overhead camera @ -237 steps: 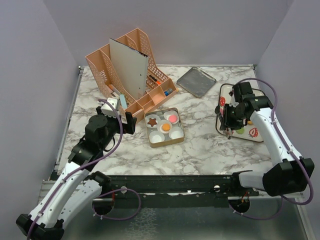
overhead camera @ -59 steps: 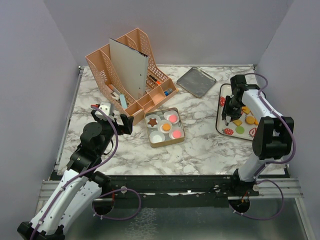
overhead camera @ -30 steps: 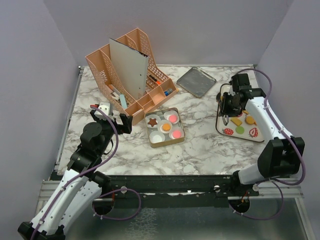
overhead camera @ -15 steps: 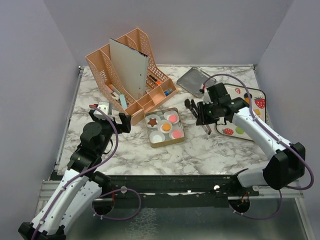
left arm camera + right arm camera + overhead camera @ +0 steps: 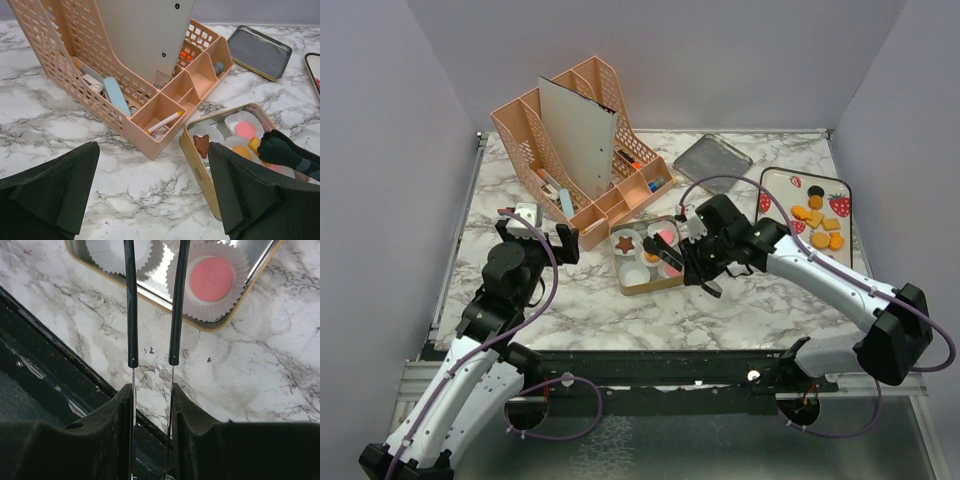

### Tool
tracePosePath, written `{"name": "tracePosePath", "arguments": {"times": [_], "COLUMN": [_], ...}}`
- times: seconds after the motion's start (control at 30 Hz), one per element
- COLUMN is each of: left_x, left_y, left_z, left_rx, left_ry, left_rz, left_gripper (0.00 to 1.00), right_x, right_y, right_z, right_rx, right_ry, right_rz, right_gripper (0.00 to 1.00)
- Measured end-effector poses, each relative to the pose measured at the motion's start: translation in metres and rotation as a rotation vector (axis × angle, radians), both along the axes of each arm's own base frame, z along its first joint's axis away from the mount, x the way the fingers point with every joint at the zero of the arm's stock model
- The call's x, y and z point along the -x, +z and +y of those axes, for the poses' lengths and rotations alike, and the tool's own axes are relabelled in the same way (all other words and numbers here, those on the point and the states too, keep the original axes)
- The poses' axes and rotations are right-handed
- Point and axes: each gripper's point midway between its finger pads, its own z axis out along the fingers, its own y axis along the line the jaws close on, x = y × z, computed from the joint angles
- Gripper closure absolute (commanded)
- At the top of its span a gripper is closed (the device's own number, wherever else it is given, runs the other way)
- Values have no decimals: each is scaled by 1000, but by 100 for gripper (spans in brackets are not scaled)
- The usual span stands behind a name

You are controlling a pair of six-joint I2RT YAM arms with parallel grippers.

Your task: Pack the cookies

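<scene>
R gripper hangs over tin on bench. Wrist cam cuts its tips off at frame top; thin fingers run close together, so can't tell if pinching anything. L gripper spread wide, nothing btwn. Brown star & pink round sit in tin. Orange squares on tray, small, blurry.

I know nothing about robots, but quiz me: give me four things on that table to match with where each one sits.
Things:
1. brown star cookie
2. biggest cluster of orange cookies
3. white pen
4. grey metal tray

Places:
A. peach desk organiser
B. straight on the marble table, at the back
C. gold tin
D. strawberry-print tray

Pairs: 1-C, 2-D, 3-A, 4-B
</scene>
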Motion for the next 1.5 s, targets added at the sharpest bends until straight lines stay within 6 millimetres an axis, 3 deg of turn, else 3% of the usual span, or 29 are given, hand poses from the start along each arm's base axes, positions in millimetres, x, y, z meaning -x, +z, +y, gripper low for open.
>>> {"name": "tracePosePath", "arguments": {"times": [0.33,0.73,0.97,1.5], "left_x": [-1,-3,-3,-4], "left_y": [-1,-4,-5,-3], "left_z": [3,2,2,2], "left_rx": [-3,-6,-8,-5], "left_ry": [12,13,13,13], "left_rz": [2,8,11,5], "left_gripper": [2,2,2,2], "right_x": [25,34,34,31], "right_y": [-16,-45,-46,-45], "right_z": [20,26,29,32], "right_rx": [29,103,102,96], "right_ry": [140,202,211,217], "right_rz": [21,80,75,65], "right_gripper": [89,85,69,58]}}
